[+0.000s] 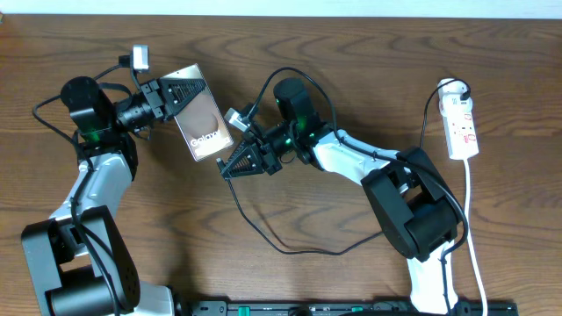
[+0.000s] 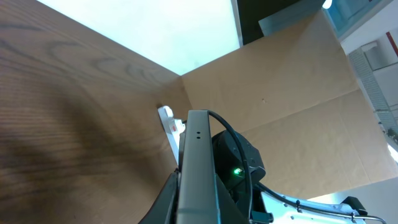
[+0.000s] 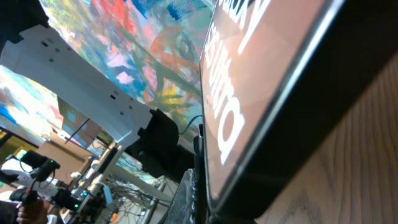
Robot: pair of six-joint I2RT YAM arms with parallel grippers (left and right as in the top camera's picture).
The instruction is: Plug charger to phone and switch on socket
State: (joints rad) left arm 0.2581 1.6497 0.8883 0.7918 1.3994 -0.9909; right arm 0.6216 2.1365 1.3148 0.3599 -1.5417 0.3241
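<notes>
The bronze-brown phone [image 1: 204, 125] with white "Galaxy" lettering is held tilted off the table at its top end by my left gripper [image 1: 187, 92], which is shut on it. In the left wrist view the phone [image 2: 198, 155] shows edge-on between the fingers. My right gripper [image 1: 226, 170] sits at the phone's lower end, shut on the charger's plug end. The thin black charger cable [image 1: 263, 237] trails from it across the table. The right wrist view shows the phone [image 3: 261, 93] very close, touching the finger [image 3: 194, 186]; the plug tip itself is hidden. The white socket [image 1: 463, 127] lies at the far right.
The socket also shows in the left wrist view [image 2: 169, 121], far off beside a cardboard wall [image 2: 280, 93]. The socket's white cord [image 1: 471, 228] runs down the right side. The right arm's base [image 1: 413, 211] stands over the charger cable's path. A black rail [image 1: 351, 307] lines the front edge.
</notes>
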